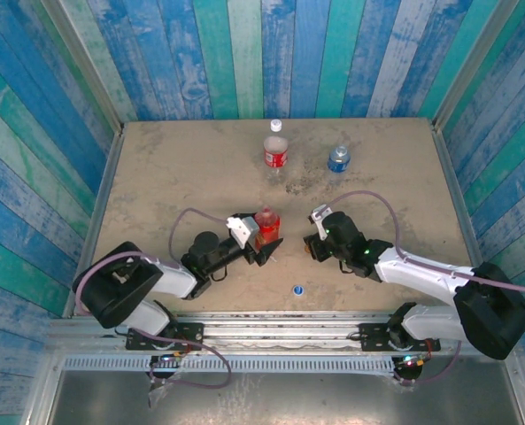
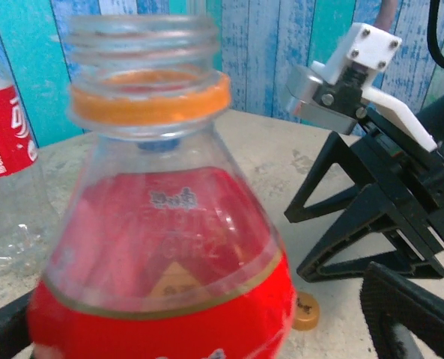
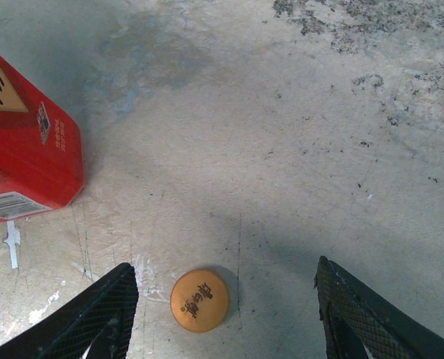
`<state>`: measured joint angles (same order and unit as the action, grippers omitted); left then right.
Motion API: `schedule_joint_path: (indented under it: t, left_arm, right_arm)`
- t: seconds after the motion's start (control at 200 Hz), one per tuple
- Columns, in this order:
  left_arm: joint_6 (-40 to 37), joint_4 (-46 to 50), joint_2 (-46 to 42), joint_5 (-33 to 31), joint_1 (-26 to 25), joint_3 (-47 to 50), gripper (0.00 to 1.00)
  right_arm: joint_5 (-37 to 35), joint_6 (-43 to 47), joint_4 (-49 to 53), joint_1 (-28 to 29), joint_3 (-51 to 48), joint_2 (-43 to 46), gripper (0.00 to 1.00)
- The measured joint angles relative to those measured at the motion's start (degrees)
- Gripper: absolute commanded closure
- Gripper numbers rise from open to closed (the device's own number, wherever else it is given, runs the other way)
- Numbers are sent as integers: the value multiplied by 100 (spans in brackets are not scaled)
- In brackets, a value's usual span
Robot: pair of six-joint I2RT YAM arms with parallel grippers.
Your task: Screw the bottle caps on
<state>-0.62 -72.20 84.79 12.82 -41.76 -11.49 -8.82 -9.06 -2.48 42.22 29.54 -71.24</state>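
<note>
The all-red bottle [image 1: 266, 223] stands uncapped between the fingers of my left gripper [image 1: 265, 239]. In the left wrist view this bottle [image 2: 162, 247] has an orange ring under its open neck; my left gripper [image 2: 199, 333] is open, and its right finger [image 2: 405, 318] stands clear of the bottle. My right gripper [image 1: 314, 246] hangs open over the orange cap [image 3: 199, 300], which lies flat on the table between its fingers [image 3: 225, 271], touching neither. The same cap [image 2: 306, 310] lies just right of the red bottle. The blue cap [image 1: 297, 289] lies near the front edge.
A clear bottle with a red label [image 1: 276, 151] wears a white cap [image 1: 276, 125] at the back. A short blue-labelled bottle [image 1: 338, 158] stands to its right. A white scrap [image 3: 12, 244] lies by the red bottle's base [image 3: 27, 157]. Striped walls enclose the table [image 1: 182, 177].
</note>
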Motion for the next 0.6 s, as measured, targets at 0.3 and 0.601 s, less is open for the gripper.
schedule_joint_path:
  t: [0.3,0.601]
  left_arm:
    - [-46,-575,280,-249,-9,-57,17]
    - [-170,-573,411,-284,-11,-201,35]
  right_arm:
    - [26,-46,-46,0,-13,-103,35]
    - [24,-146,-142,0,-105,-76,35]
